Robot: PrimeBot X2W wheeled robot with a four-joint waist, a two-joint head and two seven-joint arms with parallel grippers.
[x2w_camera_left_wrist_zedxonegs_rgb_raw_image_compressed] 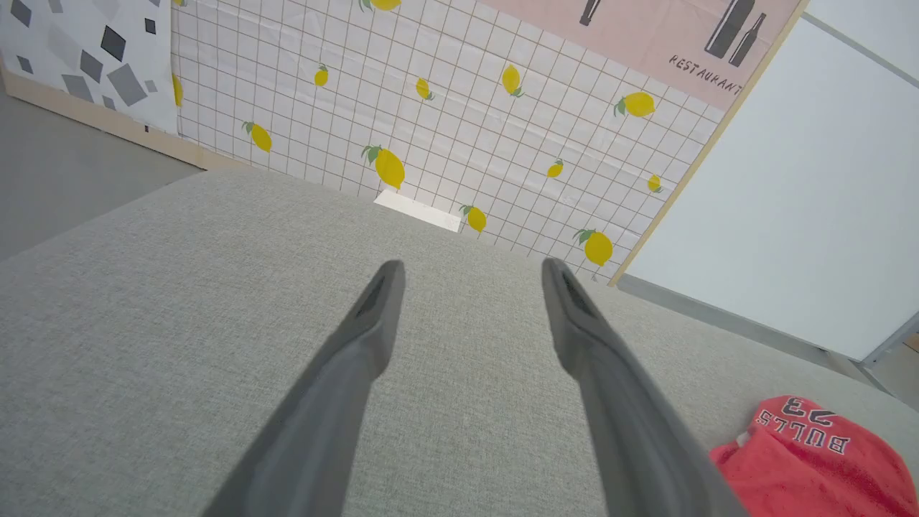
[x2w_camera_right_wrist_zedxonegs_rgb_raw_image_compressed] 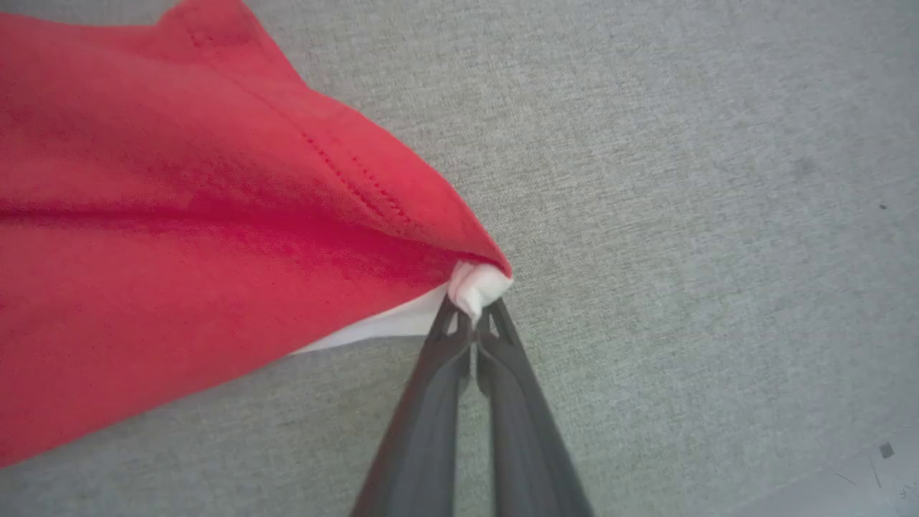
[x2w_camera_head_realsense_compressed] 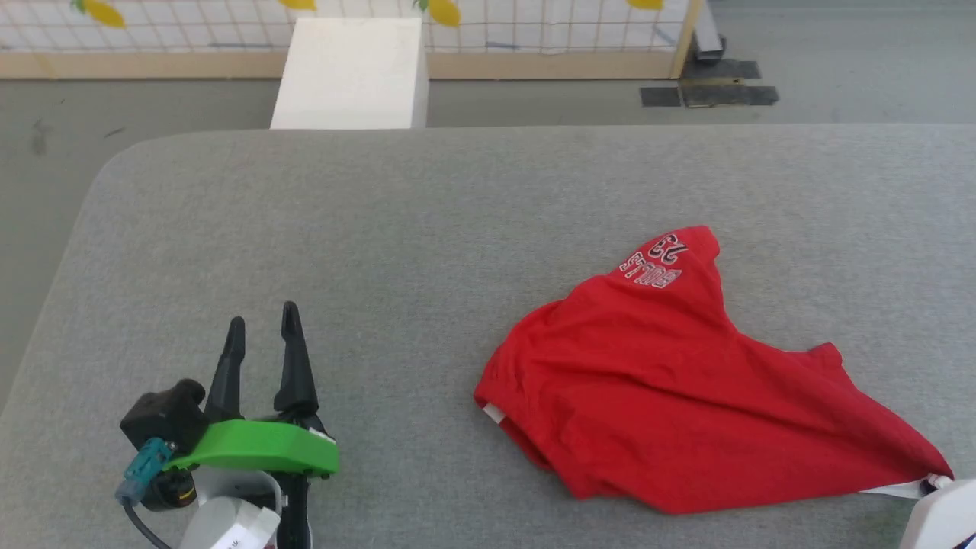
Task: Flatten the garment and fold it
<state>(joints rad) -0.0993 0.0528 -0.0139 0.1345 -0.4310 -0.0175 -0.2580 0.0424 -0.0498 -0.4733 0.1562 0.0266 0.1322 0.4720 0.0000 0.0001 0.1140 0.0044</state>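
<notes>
In the head view, the garment (x2w_camera_head_realsense_compressed: 656,381) lies rumpled on the right half of the grey surface (x2w_camera_head_realsense_compressed: 381,213). Its lettered end points far, and its near-right corner is drawn to a point toward a pale forearm (x2w_camera_head_realsense_compressed: 945,515). The left gripper (x2w_camera_head_realsense_compressed: 263,314) hovers near left, fingers apart and empty, well apart from the cloth. With one corner held, a pull would likely drag the whole heap sideways rather than spread it.

In the left wrist view, the open fingers look over bare grey fabric, and the lettered end shows at the right edge. The reach across is long, and a hasty grab there could catch several layers at once and lock in the creases.

In the right wrist view, the right gripper (x2w_camera_right_wrist_zedxonegs_rgb_raw_image_compressed: 475,319) has its fingers together, clamped on a small wad of white trim (x2w_camera_right_wrist_zedxonegs_rgb_raw_image_compressed: 477,283) at the garment's corner. The bite sits at the very tips on little cloth, so tension may pull it free. The surface's edge lies close by, and slack cloth could slide over it.
</notes>
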